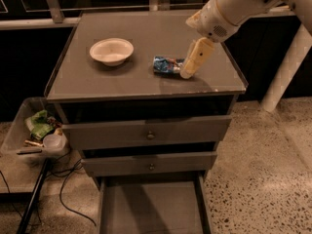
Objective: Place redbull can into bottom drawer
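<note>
The redbull can (166,65) lies on its side on the cabinet top (146,79), right of the middle. My gripper (190,68) comes down from the upper right on the white arm; its tip is still well above the cabinet top near the can's right end, not touching it. The bottom drawer (151,206) is pulled out at the foot of the cabinet, and its flat grey floor is bare.
A white bowl (111,50) sits on the cabinet top to the left of the can. Two knobbed drawers (148,134) above the bottom one are closed. A clear bin (34,130) with litter stands at the left. A white post (285,67) stands at the right.
</note>
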Controlling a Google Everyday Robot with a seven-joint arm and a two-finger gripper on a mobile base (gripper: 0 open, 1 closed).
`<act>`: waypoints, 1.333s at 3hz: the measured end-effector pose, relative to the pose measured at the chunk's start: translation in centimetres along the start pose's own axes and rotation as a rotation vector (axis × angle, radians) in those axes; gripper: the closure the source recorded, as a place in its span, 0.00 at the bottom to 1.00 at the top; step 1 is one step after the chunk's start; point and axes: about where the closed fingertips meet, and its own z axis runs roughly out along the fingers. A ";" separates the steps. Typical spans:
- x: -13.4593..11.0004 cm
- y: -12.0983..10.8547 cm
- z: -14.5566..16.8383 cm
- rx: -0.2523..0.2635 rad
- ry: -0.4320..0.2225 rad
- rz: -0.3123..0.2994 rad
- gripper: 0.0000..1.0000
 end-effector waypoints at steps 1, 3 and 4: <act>1.5 -1.1 2.4 0.004 0.030 -0.001 0.00; 3.4 -3.2 6.7 -0.009 0.060 0.005 0.00; 3.7 -3.9 8.3 -0.022 0.055 0.015 0.00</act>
